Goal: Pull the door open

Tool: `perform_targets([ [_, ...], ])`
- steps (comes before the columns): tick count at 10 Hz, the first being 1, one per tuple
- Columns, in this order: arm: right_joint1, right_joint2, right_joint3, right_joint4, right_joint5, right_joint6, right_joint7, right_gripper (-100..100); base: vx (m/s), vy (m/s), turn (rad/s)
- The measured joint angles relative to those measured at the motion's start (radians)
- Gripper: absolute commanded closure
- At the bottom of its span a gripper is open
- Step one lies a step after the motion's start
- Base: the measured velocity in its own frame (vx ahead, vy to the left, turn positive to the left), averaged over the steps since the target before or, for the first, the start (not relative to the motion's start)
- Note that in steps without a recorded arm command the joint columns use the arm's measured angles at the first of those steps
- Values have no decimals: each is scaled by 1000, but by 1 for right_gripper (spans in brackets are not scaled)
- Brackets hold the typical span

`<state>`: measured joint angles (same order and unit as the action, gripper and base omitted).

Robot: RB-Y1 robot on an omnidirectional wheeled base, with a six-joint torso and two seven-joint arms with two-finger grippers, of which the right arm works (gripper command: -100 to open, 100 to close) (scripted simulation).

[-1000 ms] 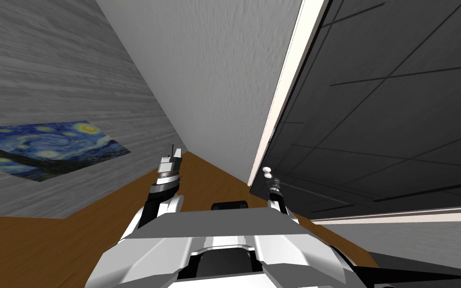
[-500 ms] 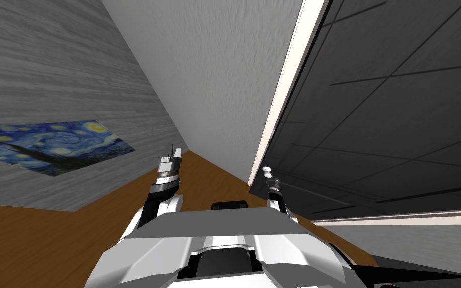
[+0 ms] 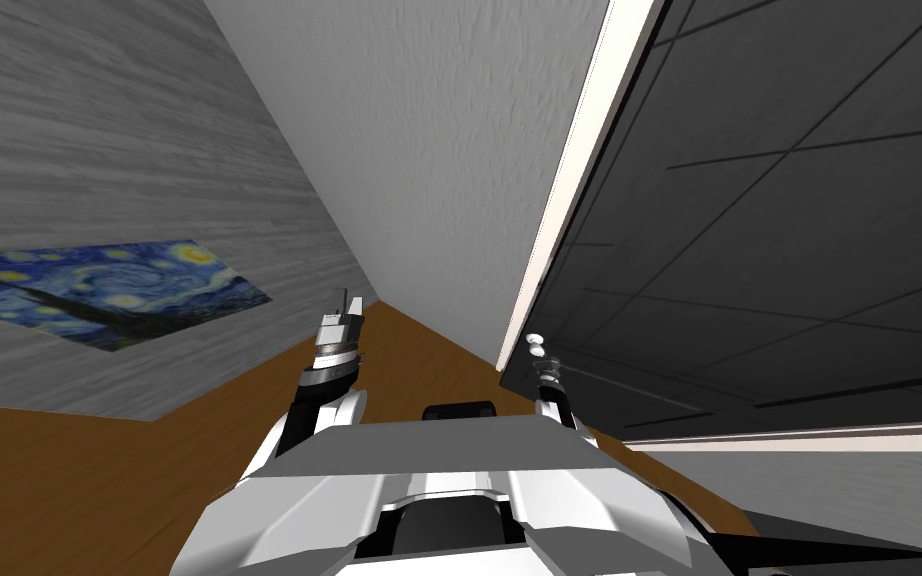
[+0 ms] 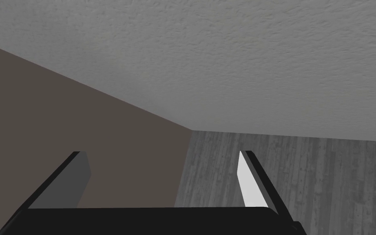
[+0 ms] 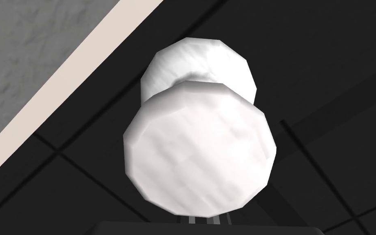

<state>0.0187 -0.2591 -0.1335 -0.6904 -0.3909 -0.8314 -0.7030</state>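
Right wrist view looks straight at a white round knob (image 5: 199, 147), very close over the dark body of the right end effector (image 3: 547, 373). The knob has two rounded parts, a large ball in front and a smaller one behind it against the door (image 5: 326, 61). Whether this end effector is open or closed on the knob cannot be told from the pictures. The door is dark, almost black, with thin grooves marking out panels. A pale strip of door frame (image 5: 60, 81) runs beside it, with grey textured wall past that.

Head view places the right end effector just below the knob (image 3: 534, 345), which sits near the door's edge by the frame (image 3: 569, 200). The left end effector (image 3: 349, 303) is raised on the robot's left, well apart from the door and holding nothing. In the left wrist view its two fingers (image 4: 248, 179) stand wide apart. A brown wooden floor (image 3: 429, 370) runs between the arms to the grey wall (image 3: 429, 150) ahead. On the left wall hangs a blue and yellow painting (image 3: 109, 290).
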Motion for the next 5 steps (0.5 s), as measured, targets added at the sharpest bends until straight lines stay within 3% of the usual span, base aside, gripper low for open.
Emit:
perform_targets([
  [1, -12, -4, 5, 23, -5, -7, -21, 100, -14, -6, 2],
  [2, -42, -10, 10, 82, -4, -36, -38, 100, -3, 2, -15],
  [4, -36, -6, 7, 59, -7, -19, -31, 100, 1, 6, -4],
  [5, -13, -3, 5, 16, -9, 0, -24, 100, 10, 1, 10],
])
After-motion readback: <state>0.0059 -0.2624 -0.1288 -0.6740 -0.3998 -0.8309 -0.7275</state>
